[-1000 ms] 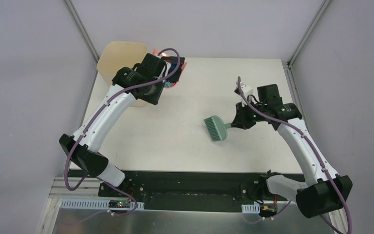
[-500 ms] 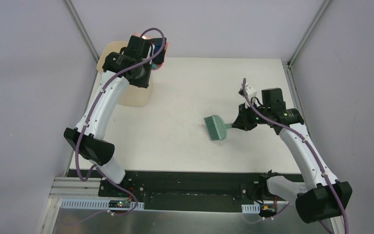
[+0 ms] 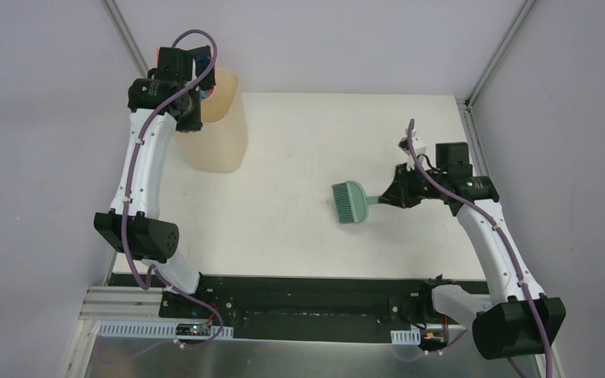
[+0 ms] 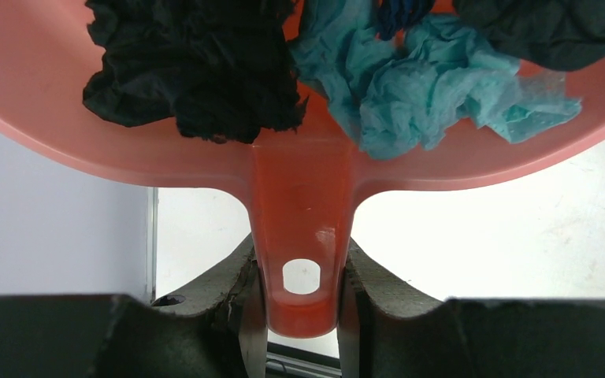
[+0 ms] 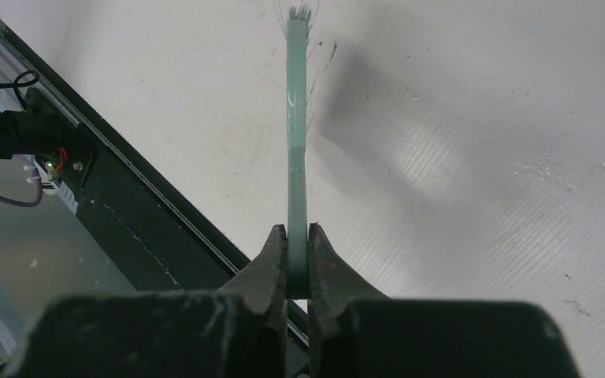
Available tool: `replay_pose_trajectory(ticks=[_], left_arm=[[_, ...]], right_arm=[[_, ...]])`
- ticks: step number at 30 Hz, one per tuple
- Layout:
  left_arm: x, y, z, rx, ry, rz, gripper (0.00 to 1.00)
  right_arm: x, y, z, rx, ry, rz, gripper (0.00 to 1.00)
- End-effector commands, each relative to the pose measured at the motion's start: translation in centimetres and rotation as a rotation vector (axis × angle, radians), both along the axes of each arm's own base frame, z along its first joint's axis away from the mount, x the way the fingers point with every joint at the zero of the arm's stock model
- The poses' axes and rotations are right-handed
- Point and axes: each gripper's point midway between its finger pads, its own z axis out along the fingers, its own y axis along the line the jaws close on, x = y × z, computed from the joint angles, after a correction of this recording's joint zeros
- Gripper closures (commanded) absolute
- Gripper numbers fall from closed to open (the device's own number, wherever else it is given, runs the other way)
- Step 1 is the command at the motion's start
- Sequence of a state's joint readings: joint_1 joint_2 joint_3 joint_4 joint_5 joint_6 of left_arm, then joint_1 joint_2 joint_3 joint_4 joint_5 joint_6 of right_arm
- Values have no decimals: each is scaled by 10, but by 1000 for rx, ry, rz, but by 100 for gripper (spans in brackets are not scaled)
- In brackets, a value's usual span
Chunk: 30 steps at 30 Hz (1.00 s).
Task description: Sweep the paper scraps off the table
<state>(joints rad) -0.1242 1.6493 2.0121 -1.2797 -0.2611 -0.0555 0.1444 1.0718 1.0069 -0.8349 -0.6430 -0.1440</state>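
Presently listed, from the overhead and both wrist views:

1. The left gripper [image 4: 302, 319] is at the upper left of the overhead frame, raised at the rim of the cream bin [image 3: 222, 130]. Its jaws are narrow and clamped on the handle of the pink dustpan [image 4: 303, 213], one finger on each side.
2. The paper scraps [image 4: 410, 87] lie inside the dustpan, along the top of the left wrist frame. There is a black wad at left, light blue wads at centre with a dark blue bit above them, and another dark wad at the upper right.
3. The table [image 3: 283, 228] has a white top, with its black front edge low in the overhead frame.
4. The right gripper [image 5: 297, 260] is right of centre in the overhead frame. Its jaws are narrow, pinching the thin handle of the teal brush [image 3: 350, 203].
5. The teal brush has its head toward the middle of the frame, bristles pointing left, away from the gripper. Whether it touches the table cannot be told.
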Motion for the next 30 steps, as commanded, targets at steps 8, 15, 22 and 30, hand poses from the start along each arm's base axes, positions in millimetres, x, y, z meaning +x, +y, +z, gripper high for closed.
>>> replay_pose_trajectory(ticks=[8, 15, 22, 30], left_arm=[[3, 29, -3, 49, -31, 56, 100], [10, 40, 8, 109, -40, 91, 100], [12, 63, 25, 240, -57, 143, 100], [12, 97, 30, 499, 8, 137, 100]], right_arm=[[-4, 4, 17, 86, -65, 8, 100], [-7, 14, 13, 159, -89, 58, 100], [-21, 27, 14, 138, -147, 159, 100], [-39, 40, 11, 108, -160, 253, 100]])
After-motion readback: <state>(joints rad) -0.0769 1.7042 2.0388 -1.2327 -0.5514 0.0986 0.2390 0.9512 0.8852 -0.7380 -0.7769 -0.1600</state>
